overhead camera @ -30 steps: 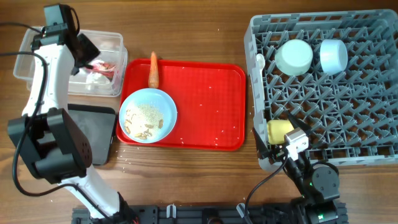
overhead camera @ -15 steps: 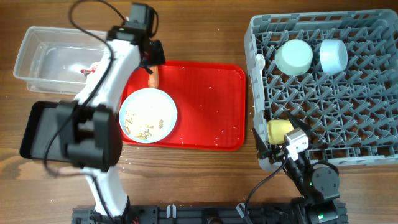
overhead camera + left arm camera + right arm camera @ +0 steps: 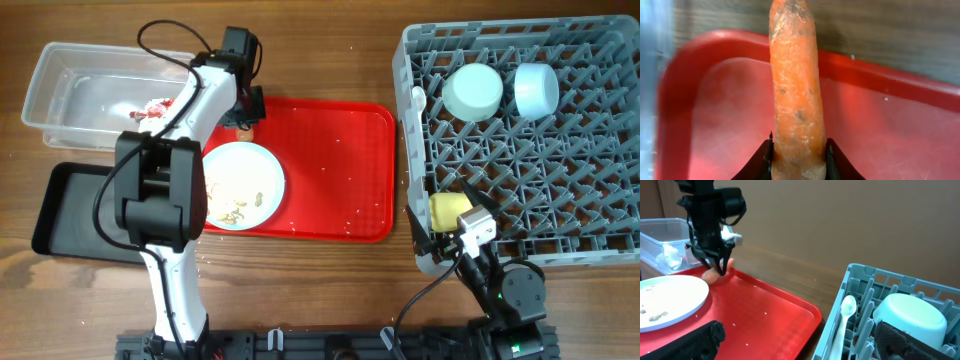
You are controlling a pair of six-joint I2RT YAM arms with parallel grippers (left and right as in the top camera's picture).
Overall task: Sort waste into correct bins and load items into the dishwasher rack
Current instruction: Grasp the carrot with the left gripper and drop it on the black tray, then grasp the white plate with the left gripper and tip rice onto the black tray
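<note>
Looked like the waste-sorting half of the job was in hand: the left hand (image 3: 797,162) was clamped on the middle of the carrot (image 3: 796,85), which lay at the back-left corner of the red tray (image 3: 900,135), tip poking over the rim. The next move probably called for a lift clear of that rim and a carry over to one of the bins, the clear tub (image 3: 80,90) or the black tray (image 3: 70,215), both close by on the surface. The overhead hid most of the carrot under the hand but showed the bins, plus the plate (image 3: 250,180) with crumbs on it. Only the left wrist view showed the fingers (image 3: 765,160) pressing both sides. The right wrist view showed the right hand (image 3: 800,330) spread wide, empty, beside the rack (image 3: 875,272).
</note>
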